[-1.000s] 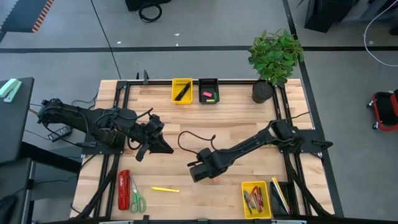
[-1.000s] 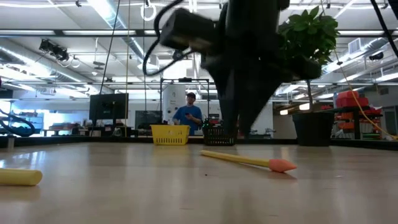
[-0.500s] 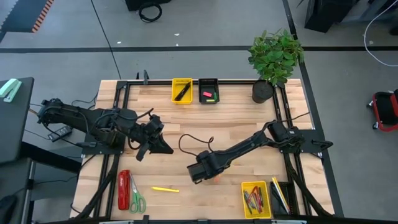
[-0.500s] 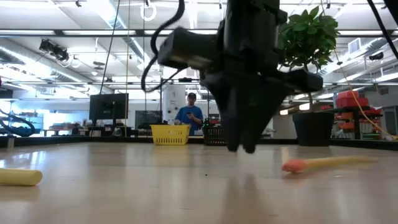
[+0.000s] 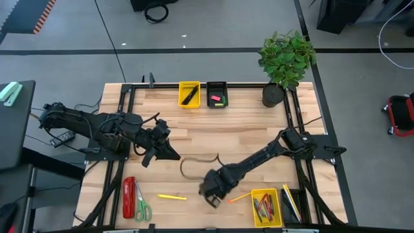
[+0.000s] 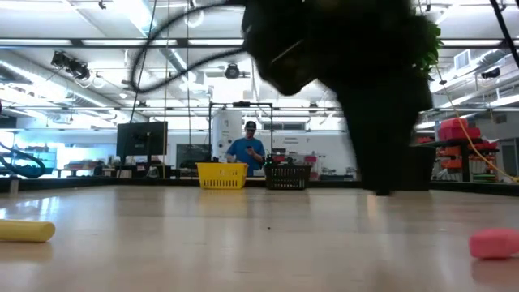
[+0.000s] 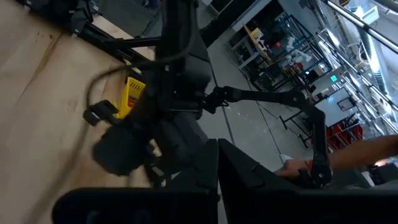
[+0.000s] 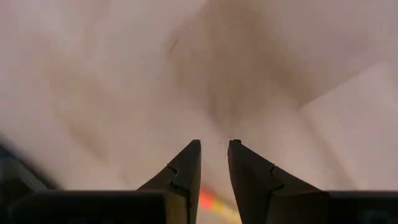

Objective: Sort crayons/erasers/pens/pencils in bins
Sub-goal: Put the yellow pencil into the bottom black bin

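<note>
An orange pencil (image 5: 240, 196) lies on the table near the front edge. Its pink eraser end (image 6: 493, 242) is next to my right gripper (image 5: 214, 199). Its tip points at the near yellow bin (image 5: 265, 206), which holds crayons. My right gripper (image 8: 214, 144) points down, fingers a little apart, with bare table between the tips. The pencil (image 8: 210, 201) shows through the gap farther back. My left gripper (image 5: 172, 153) hangs shut over the table's left middle. A short yellow stick (image 5: 171, 197) lies near the front. My right gripper stands just left of the pencil's eraser end (image 5: 228, 200), pointing down at the table. Nothing sits between its fingertips. Whether a finger touches the pencil I cannot tell, because the gripper's own body hides that spot.
At the far edge, a yellow bin (image 5: 189, 94) holds black pens and a black bin (image 5: 217, 94) holds erasers. A black bin (image 5: 292, 204) with yellow pencils stands at front right. A red stapler (image 5: 129, 197) and scissors (image 5: 142, 206) lie front left. A potted plant (image 5: 284, 61) stands far right.
My right gripper has moved toward the table's near edge and slightly right, sinking a little and rolling its wrist. The orange pencil has swung round on the table. Its eraser end has stayed by the gripper, and its shaft now points toward the near yellow bin.
</note>
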`<state>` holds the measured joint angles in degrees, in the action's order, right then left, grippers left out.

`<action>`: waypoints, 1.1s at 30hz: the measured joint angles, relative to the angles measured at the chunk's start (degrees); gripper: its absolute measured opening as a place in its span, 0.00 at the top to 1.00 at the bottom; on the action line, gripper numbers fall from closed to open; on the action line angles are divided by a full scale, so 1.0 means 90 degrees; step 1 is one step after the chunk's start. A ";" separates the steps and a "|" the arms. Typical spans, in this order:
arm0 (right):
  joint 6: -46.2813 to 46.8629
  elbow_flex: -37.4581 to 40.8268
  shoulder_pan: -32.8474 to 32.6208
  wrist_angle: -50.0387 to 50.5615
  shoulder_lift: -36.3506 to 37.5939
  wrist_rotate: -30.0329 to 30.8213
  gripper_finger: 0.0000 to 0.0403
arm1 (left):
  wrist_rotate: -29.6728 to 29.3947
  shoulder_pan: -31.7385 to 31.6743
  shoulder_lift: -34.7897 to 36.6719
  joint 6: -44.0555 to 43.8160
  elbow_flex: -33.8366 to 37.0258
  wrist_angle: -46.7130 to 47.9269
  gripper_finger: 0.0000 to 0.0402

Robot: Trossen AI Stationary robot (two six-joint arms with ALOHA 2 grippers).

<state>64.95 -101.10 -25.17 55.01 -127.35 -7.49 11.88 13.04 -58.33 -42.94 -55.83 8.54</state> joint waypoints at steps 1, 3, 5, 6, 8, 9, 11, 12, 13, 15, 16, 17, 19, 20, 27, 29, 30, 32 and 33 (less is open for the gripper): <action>-0.0283 0.0000 -0.0080 0.0011 0.0000 -0.0112 0.78 | 0.0000 0.0000 0.0000 0.0000 0.0000 -0.0001 0.97; -0.0829 0.0000 -0.0240 0.0035 0.0000 -0.0308 0.78 | 0.0000 0.0000 0.0000 -0.0029 0.0000 -0.0002 0.97; -0.1267 0.0000 -0.0406 0.0095 0.0000 -0.0398 0.78 | -0.0033 0.0000 0.0000 -0.0135 0.0000 -0.0005 0.97; -0.1397 0.0000 -0.0482 0.0168 0.0000 -0.0399 0.78 | -0.0083 0.0000 0.0000 -0.0172 0.0000 -0.0003 0.97; -0.1563 0.0000 -0.0577 0.0363 0.0000 -0.0363 0.78 | -0.0201 0.0000 0.0000 -0.0289 0.0000 -0.0005 0.95; -0.1652 0.0000 -0.0600 0.0410 0.0010 -0.0341 0.78 | -0.0281 0.0000 0.0000 -0.0330 0.0000 -0.0005 0.95; -0.1927 0.0000 -0.0630 0.0504 0.0032 -0.0201 0.78 | -0.0456 0.0000 0.0000 -0.0410 0.0000 -0.0005 0.94; -0.2104 0.0000 -0.0643 0.0549 0.0040 -0.0085 0.78 | -0.0540 0.0000 0.0000 -0.0481 0.0000 -0.0007 0.94; -0.2287 -0.0001 -0.0660 0.0608 0.0043 0.0039 0.78 | -0.0630 0.0000 0.0000 -0.0515 0.0000 -0.0007 0.95; -0.2562 0.0000 -0.0688 0.0730 0.0042 0.0188 0.78 | -0.0790 0.0000 0.0000 -0.0630 0.0000 -0.0008 0.96; -0.2673 0.0003 -0.0713 0.0721 0.0043 0.0223 0.78 | -0.0850 0.0000 0.0000 -0.0669 0.0000 -0.0013 0.96; -0.2764 0.0011 -0.0726 0.0698 0.0044 0.0271 0.78 | -0.0903 0.0000 0.0000 -0.0711 0.0000 -0.0019 0.97; -0.2897 0.0019 -0.0734 0.0718 0.0044 0.0438 0.78 | -0.0998 0.0000 0.0000 -0.0828 0.0000 -0.0024 0.97; -0.2947 0.0019 -0.0749 0.0690 0.0044 0.0546 0.78 | -0.1020 0.0000 0.0000 -0.0859 0.0000 -0.0024 0.97; -0.3779 0.0022 -0.0822 0.0225 0.0044 0.1126 0.78 | -0.1032 0.0000 0.0000 -0.1037 0.0000 -0.0022 0.94; -0.3860 0.0022 -0.0825 0.0214 0.0044 0.1134 0.78 | -0.1032 0.0000 0.0000 -0.1022 0.0000 -0.0019 0.95; -0.3859 0.0022 -0.0825 0.0212 0.0044 0.1123 0.78 | -0.1032 0.0000 0.0000 -0.1005 0.0000 -0.0018 0.95; -0.3857 0.0024 -0.0818 0.0200 0.0044 0.0977 0.78 | -0.1032 0.0000 0.0000 -0.0993 0.0000 -0.0015 0.96; -0.3854 0.0024 -0.0815 0.0200 0.0044 0.0886 0.78 | -0.1032 0.0000 0.0000 -0.0985 0.0000 -0.0015 0.97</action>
<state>30.26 -100.88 -32.51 56.82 -126.96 0.49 2.59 13.04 -58.33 -51.80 -55.83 8.40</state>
